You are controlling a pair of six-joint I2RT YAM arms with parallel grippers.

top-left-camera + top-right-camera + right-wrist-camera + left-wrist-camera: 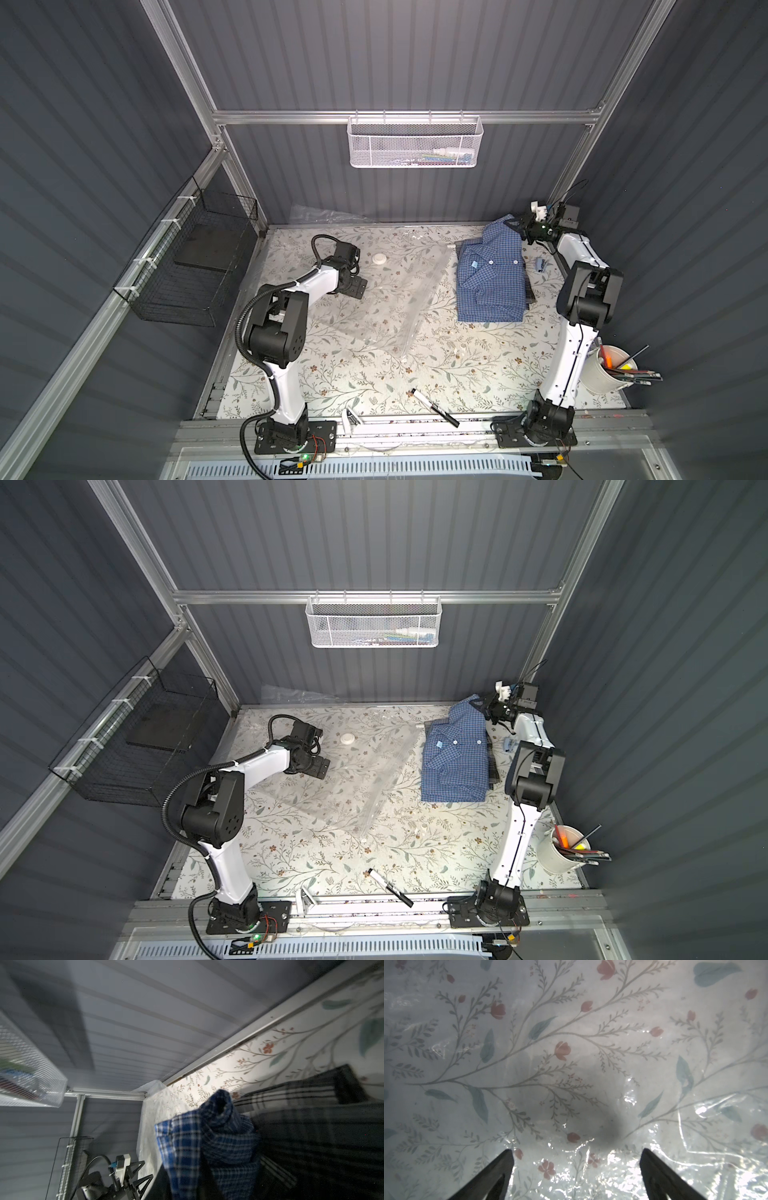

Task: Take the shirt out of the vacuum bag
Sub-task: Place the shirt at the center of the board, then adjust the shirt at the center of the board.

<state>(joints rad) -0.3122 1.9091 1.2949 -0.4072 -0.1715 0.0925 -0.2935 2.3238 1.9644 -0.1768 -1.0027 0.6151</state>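
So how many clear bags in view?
1. The vacuum bag lies flat mid-table; its far edge rides up the back wall, beyond the left arm. The shirt may hide more.

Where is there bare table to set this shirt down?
Roomiest: front-middle table, bordered by the shirt behind, the near corner of the vacuum bag, the marker in front and the right arm. Crowded: right rear, where the right gripper holds the shirt beside a blue object; pen cup at front right.
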